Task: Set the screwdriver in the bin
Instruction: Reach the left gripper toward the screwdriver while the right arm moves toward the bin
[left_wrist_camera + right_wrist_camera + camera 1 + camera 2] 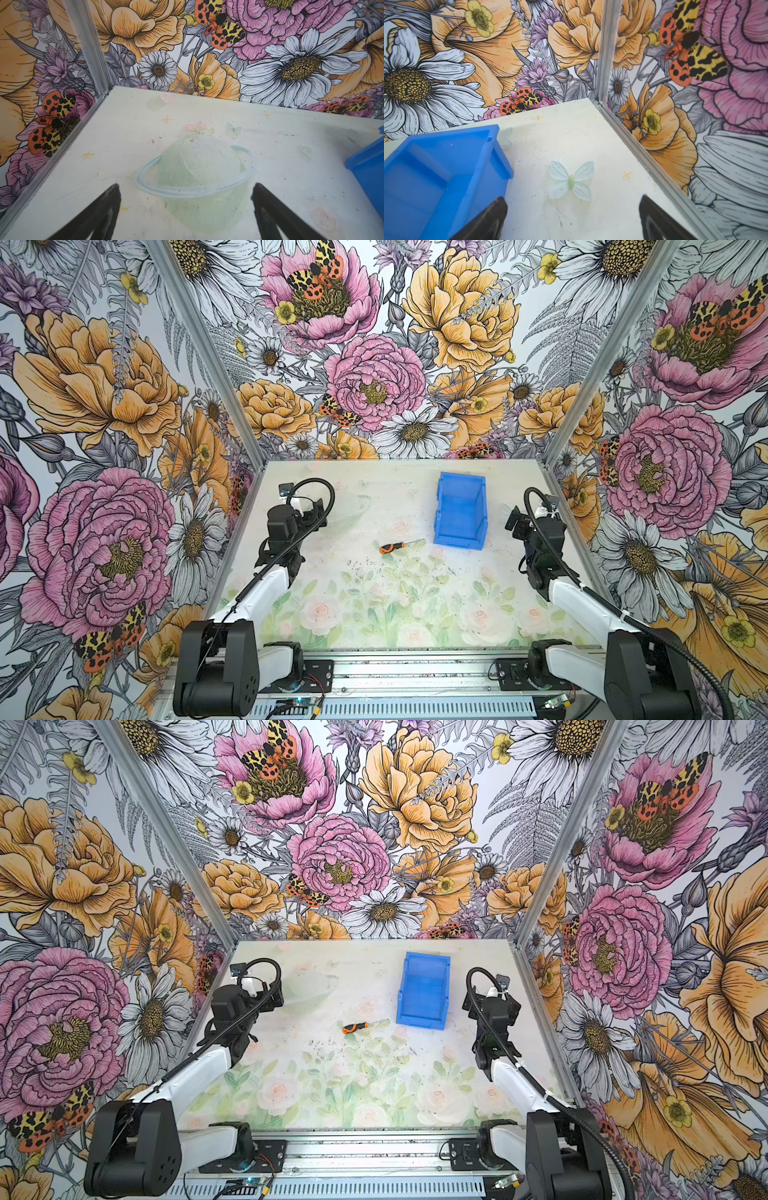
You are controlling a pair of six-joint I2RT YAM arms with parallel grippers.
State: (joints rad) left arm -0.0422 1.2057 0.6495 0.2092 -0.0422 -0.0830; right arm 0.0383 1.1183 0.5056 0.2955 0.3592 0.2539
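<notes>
Floral tabletop (415, 614): screwdriver (392, 547) beside bin (460, 512).

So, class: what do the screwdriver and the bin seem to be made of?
The screwdriver: handle probably plastic or rubber, matte orange and black; shaft looks like metal, thin and silvery. The bin: likely moulded plastic, uniform bright blue with a slight sheen and ribbed rim.

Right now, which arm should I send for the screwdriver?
Probably left. The screwdriver lies mid-table, handle toward the open, empty left gripper. The bin stands between it and the right gripper, also open.
</notes>
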